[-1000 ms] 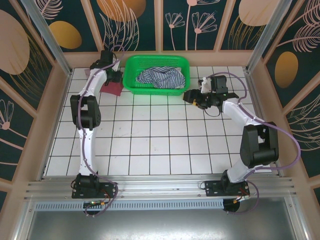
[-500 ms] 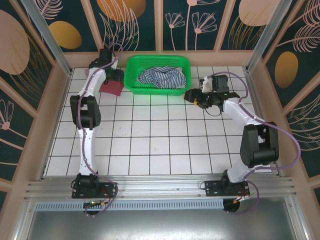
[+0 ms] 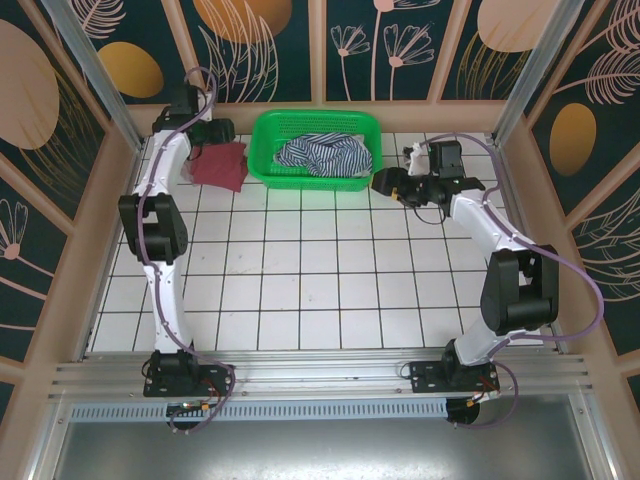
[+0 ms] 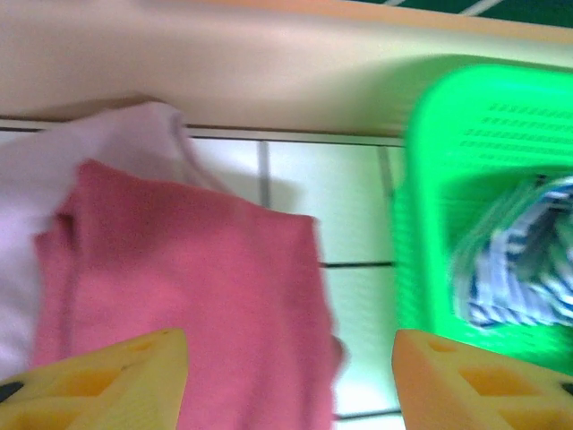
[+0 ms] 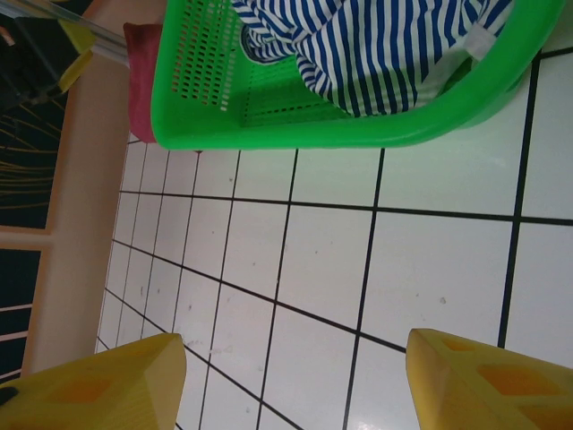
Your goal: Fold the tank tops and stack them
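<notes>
- Our left gripper (image 4: 291, 358) hangs open and empty just above the red top (image 4: 197, 287), which lies over the pink top (image 4: 27, 224); brushing the pile could undo it.
- Our right gripper (image 5: 295, 376) is open too. The striped top (image 5: 394, 45) lies ahead in the basket (image 5: 269, 134), and we risk snagging the basket's wall.

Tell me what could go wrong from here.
The maroon top lies offset on the pink top, close to the green basket; a low pass by the open left gripper might drag it. The striped top is bunched in the basket, so the open right gripper may grab several layers.
</notes>
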You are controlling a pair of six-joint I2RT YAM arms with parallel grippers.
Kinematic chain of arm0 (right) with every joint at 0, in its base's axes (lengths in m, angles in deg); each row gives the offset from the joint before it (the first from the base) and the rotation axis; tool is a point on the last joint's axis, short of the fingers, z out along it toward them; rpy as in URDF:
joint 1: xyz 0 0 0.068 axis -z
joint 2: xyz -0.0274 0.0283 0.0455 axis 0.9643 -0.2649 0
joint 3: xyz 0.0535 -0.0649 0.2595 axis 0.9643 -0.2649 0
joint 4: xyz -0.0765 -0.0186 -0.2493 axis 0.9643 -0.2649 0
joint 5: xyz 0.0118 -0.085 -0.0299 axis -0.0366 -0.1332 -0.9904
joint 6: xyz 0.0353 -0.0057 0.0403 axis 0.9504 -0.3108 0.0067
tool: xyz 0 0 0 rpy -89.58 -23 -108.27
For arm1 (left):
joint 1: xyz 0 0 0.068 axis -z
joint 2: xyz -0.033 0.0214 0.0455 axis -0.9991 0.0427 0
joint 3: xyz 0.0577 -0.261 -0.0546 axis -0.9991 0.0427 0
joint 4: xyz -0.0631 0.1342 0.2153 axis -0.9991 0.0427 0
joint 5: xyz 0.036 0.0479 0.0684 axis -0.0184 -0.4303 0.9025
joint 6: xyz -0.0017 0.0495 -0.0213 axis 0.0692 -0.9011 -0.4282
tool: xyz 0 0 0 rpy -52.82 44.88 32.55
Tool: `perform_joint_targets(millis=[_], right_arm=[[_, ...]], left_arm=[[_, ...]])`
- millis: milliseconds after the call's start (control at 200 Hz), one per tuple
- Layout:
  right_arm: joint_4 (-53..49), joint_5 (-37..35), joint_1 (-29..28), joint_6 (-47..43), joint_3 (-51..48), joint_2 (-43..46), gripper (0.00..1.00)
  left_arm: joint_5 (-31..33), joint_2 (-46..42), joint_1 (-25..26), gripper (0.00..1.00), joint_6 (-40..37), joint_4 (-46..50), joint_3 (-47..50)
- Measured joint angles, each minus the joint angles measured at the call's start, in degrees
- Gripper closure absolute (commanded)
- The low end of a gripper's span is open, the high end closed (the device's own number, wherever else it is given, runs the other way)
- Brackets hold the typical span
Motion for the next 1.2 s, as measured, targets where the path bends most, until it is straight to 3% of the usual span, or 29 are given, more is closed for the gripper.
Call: perform_joint_targets(millis=[45,60,85,285,475,981,1061,1151,1201], right_arm=[[-0.4,-0.6,0.0,0.0,0.7,0.0,0.28],[-0.5,-0.8,0.0,-0.2,0.9,0.0,0.14],[-0.8,-1.1,0.1,0.0,1.5,0.0,0.10],[-0.8,-2.1,1.5,-0.6,4.3,0.0,0.09],[-1.0,-2.3,4.6,-0.9,5.9,0.0,0.09],[-1.0,-0.7,9.0,-1.7,6.0,0.0,0.09],[-0.9,-0.3,9.0,-1.7,5.6,0.0,0.09],[-1.0,0.3,9.0,-1.6,5.3,0.0,0.09],[-0.9,0.5,9.0,-1.6,5.2,0.0,0.09]], left_arm=[[-0.9,-1.1,1.3,0.37,0.8,0.0,0.1],[-1.2,-1.5,1.7,0.37,1.1,-0.1,0.1],[-1.9,-2.1,2.8,0.37,1.6,-0.3,0.1],[-5.4,-2.5,10.4,0.35,7.5,-2.6,-0.4],[-7.1,4.7,15.9,0.33,13.5,-4.0,-5.5],[-8.7,20.9,17.5,0.35,32.3,-19.9,-8.9],[-9.6,23.6,17.7,0.47,34.4,-22.0,-11.6],[-10.4,25.1,18.0,0.86,36.2,-23.8,-12.7],[-11.1,25.5,18.0,0.99,36.7,-24.1,-13.2]])
